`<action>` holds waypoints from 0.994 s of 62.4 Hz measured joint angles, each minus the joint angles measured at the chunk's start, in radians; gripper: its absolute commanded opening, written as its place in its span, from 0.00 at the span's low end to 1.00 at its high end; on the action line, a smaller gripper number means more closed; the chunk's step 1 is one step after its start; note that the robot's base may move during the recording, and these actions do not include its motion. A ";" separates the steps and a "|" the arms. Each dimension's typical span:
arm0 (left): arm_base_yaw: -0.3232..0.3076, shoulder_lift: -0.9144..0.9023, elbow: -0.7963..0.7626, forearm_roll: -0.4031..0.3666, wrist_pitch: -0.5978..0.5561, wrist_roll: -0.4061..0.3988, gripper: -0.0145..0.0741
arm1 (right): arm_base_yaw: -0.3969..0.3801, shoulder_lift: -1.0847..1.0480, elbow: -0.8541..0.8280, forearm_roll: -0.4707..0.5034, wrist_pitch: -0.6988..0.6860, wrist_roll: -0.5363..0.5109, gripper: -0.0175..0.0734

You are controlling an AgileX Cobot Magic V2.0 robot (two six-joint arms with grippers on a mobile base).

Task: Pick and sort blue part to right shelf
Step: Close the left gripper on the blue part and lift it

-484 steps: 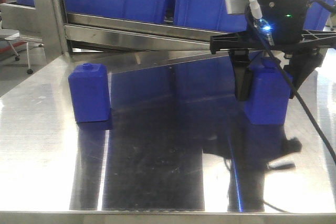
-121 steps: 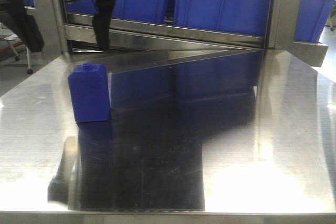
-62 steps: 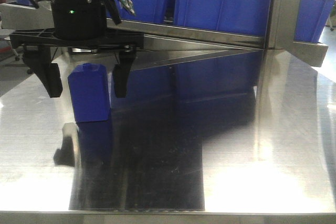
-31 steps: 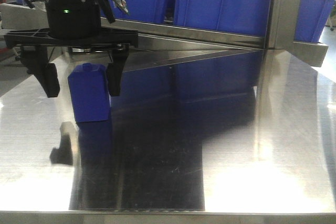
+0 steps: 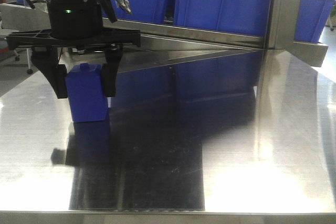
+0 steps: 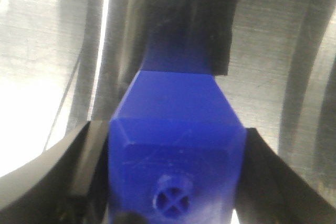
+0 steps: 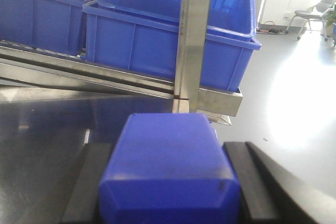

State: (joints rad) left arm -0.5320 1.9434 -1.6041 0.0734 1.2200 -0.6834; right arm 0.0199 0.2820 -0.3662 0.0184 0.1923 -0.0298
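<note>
The blue part (image 7: 168, 182) is clamped in the right tool (image 7: 167, 148). The tool's black fingers (image 7: 86, 182) press flat against both flanks of the boxy body. Only the right wrist view shows the part, and it is seen end-on, so its knob is hidden. At 12 o'clock beyond it rises a steel upright (image 7: 191, 35) of the right shelf (image 7: 79, 72), with the flat front rails running off toward 9 o'clock. On that level sits a large blue bin (image 7: 136, 40). Its open top shows only glossy inner walls, and the floor of the bin is out of sight. A second bin (image 7: 37, 19) stands just beside it at 10 o'clock, side-on, so its contents cannot be seen. In the front view the bins are seen only by their outer walls, so nothing inside them can be told. On the steel surface (image 5: 236, 156), at about 10 o'clock, the left tool (image 5: 85, 92) has its fingers narrowed onto the other blue block (image 5: 86, 100), one finger against each side. The left wrist view looks straight down on this block, with its round cross-marked cap (image 6: 172, 203) near the bottom edge and a finger flush on either flank. The block is upright with its dark reflection directly below it. Whether its base touches the surface or is just off it cannot be told.
</note>
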 measured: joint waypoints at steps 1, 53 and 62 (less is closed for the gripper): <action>0.000 0.000 0.000 0.000 0.000 0.000 0.63 | 0.000 0.000 0.000 0.000 0.000 0.000 0.68; 0.002 -0.227 0.054 -0.056 -0.078 0.439 0.54 | 0.000 0.000 0.000 0.000 0.000 0.000 0.68; 0.017 -0.319 0.173 -0.106 -0.241 0.572 0.54 | 0.000 0.000 0.000 0.000 0.000 0.000 0.68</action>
State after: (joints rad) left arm -0.5149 1.6241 -1.4309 -0.0326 0.9792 -0.1116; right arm 0.0199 0.2820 -0.3662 0.0184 0.1923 -0.0298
